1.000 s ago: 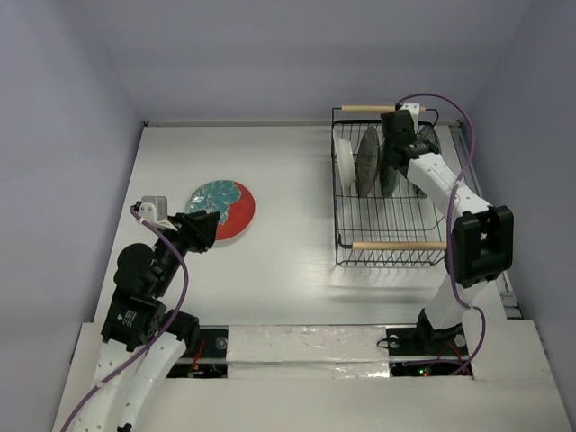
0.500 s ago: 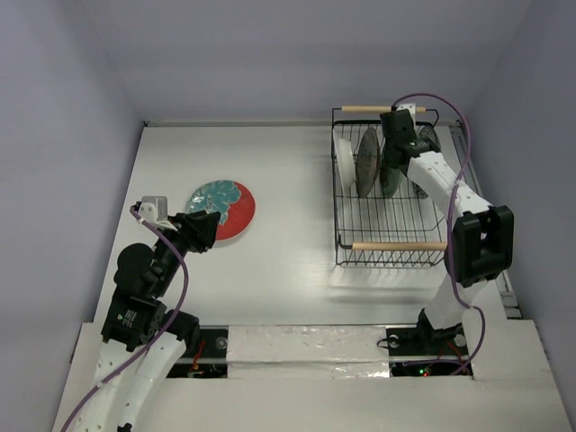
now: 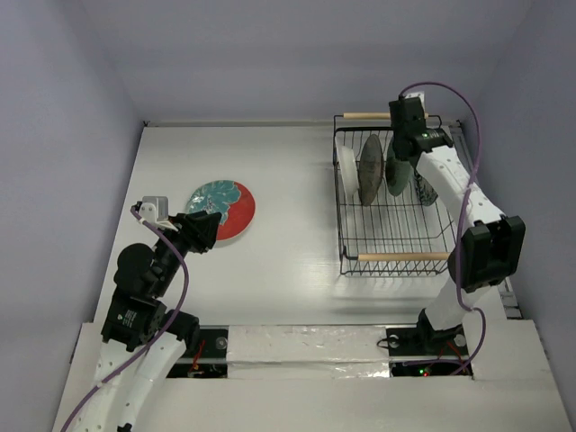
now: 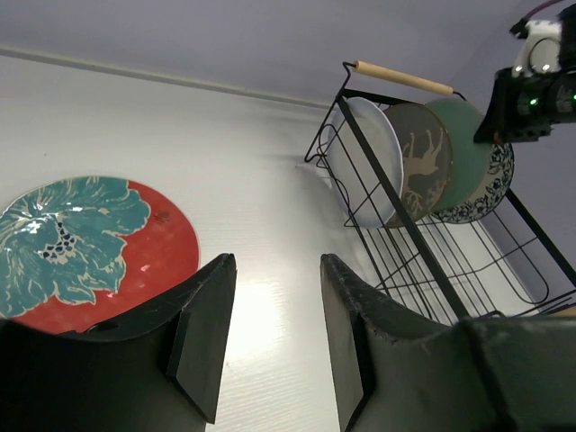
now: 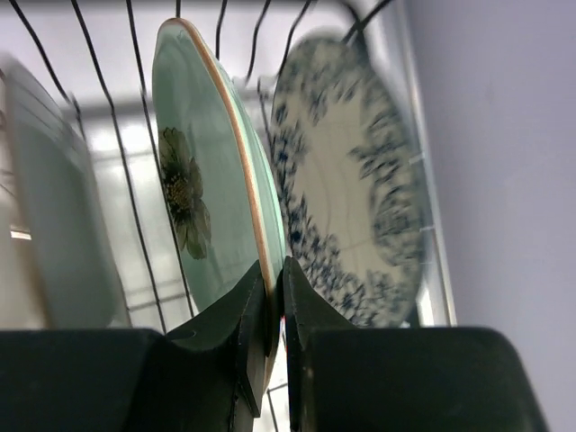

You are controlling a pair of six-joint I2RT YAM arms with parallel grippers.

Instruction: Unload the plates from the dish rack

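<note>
Overall, the table (image 3: pixel 270 162) carries the dish rack (image 3: pixel 396 227) at its far right, with 4 plates on edge in it: white plate (image 3: pixel 346 171), speckled plate (image 3: pixel 368 168), teal-green plate (image 5: pixel 193 180) and blue floral plate (image 5: pixel 351 198). The teal-and-red plate (image 3: pixel 222 209) lies flat at the left, outside the rack. The right gripper (image 5: pixel 275 297) pinches the teal-green plate's rim; the left gripper (image 4: pixel 274 333) hangs just beside the teal-and-red plate, jaws apart and empty.
</note>
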